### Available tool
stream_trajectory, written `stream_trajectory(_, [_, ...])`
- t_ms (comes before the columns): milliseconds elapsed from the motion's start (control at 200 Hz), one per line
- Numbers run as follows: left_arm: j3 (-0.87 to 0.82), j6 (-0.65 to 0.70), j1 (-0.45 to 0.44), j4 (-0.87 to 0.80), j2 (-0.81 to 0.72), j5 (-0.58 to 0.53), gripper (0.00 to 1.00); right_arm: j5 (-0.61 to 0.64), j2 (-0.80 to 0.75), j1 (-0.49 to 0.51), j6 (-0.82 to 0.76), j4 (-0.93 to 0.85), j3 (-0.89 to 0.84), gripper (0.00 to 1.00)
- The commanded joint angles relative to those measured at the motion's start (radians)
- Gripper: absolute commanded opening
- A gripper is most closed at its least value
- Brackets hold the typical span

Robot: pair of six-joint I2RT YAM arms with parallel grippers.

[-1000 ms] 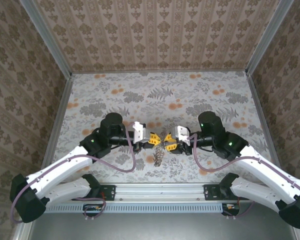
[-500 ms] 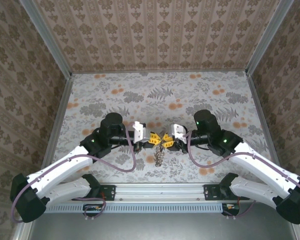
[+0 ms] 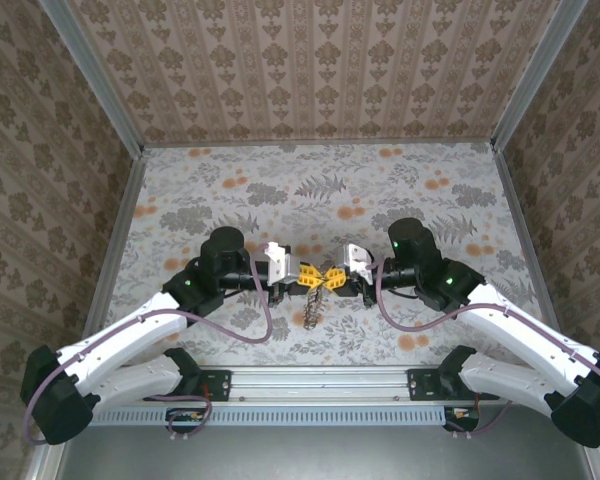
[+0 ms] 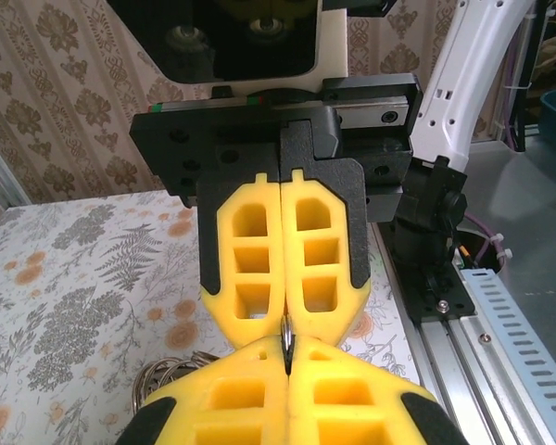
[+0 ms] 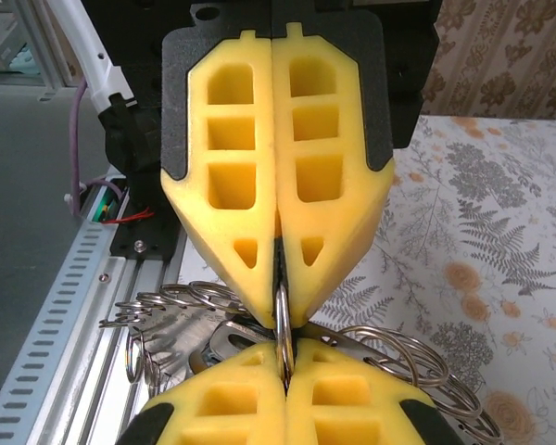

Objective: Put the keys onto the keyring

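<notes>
The floral surface carries nothing else of note. Just toward 6 o'clock from its centre the left pincer and right pincer meet tip to tip. Each is pressed together on the keyring, held edge-on between them above the surface. Judgement: the hoop is light, stiff, thin and slick, so it will likely pivot or slip in soft foam pads. It should be pinched flat across the wire, clear of its opening. The overhead view gives only a dark bunch hanging at 6 o'clock of the meeting point. The right wrist view resolves that bunch into coiled wire loops and a flat grey piece, possibly a key. The left wrist view shows the pinch line and a few loops at 7 o'clock. The keys cannot be told apart with certainty.
</notes>
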Motion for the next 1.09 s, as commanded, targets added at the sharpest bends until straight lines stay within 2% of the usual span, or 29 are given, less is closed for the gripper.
stream_trajectory(0, [0.026, 0.049, -0.006, -0.112, -0.016, -0.057, 0.07, 0.008, -0.007, 0.004, -0.032, -0.019, 0.025, 0.0])
stream_trajectory(90, [0.06, 0.118, -0.006, -0.27, -0.028, -0.117, 0.12, 0.053, -0.004, 0.009, -0.076, -0.107, 0.055, 0.0])
stream_trajectory(125, [0.068, 0.132, -0.006, -0.309, -0.03, -0.156, 0.2, 0.074, 0.0, 0.012, -0.087, -0.141, 0.068, 0.0])
stream_trajectory(160, [0.074, 0.137, -0.005, -0.337, -0.03, -0.169, 0.23, 0.095, 0.008, 0.017, -0.104, -0.178, 0.085, 0.0])
stream_trajectory(365, [0.084, 0.116, -0.011, -0.344, -0.022, -0.159, 0.28, 0.194, 0.076, 0.074, -0.165, -0.296, 0.138, 0.0])
stream_trajectory(665, [0.114, 0.095, -0.026, -0.324, 0.001, -0.097, 0.29, 0.202, 0.113, 0.108, -0.143, -0.272, 0.148, 0.0])
stream_trajectory(1090, [0.134, 0.094, -0.044, -0.356, 0.058, -0.102, 0.27, 0.177, 0.101, 0.108, -0.126, -0.233, 0.143, 0.0])
